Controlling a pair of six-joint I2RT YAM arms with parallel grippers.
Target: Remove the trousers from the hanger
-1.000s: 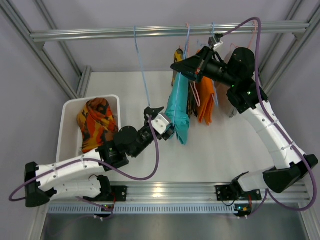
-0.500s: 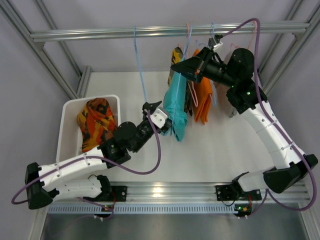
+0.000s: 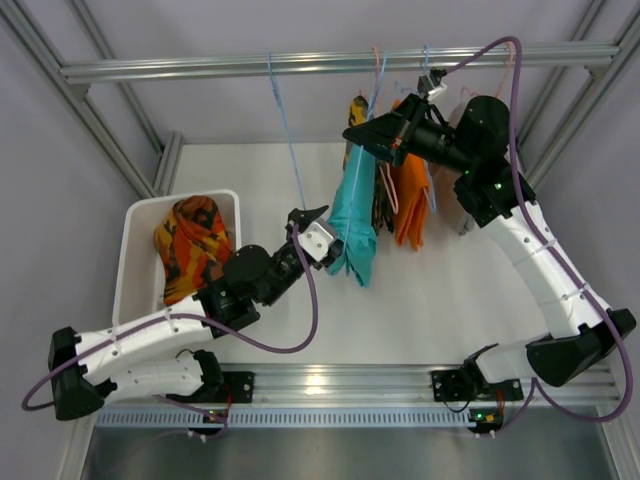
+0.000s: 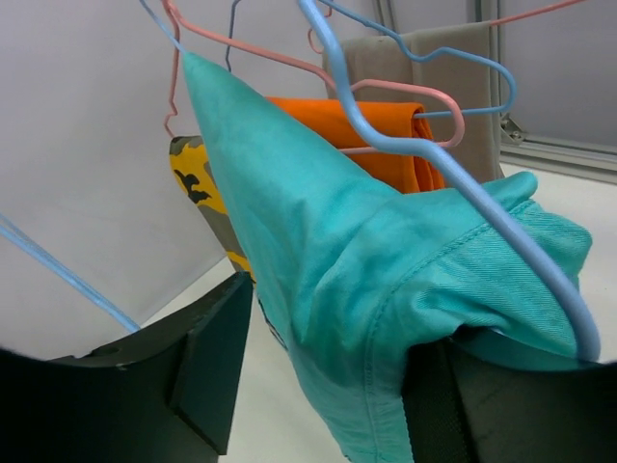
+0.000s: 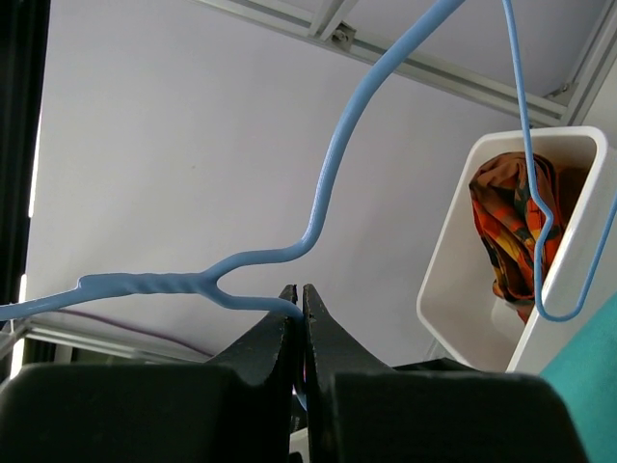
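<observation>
The teal trousers hang from a blue hanger below the rail. My right gripper is shut on that hanger's wire just beside its twisted neck, and in the right wrist view its jaws pinch the wire. My left gripper is open around the trousers' lower end. In the left wrist view the teal cloth lies against the right finger, with a gap to the left finger. The patterned orange trousers lie in the white bin.
An empty blue hanger hangs from the metal rail to the left. An orange garment hangs on a blue hanger and a camouflage one on a pink hanger close behind the teal trousers. Frame posts stand at both sides.
My left gripper shifted a little up and left, then back, staying around the trousers' lower end, which swung with it. The right gripper held still on the hanger.
</observation>
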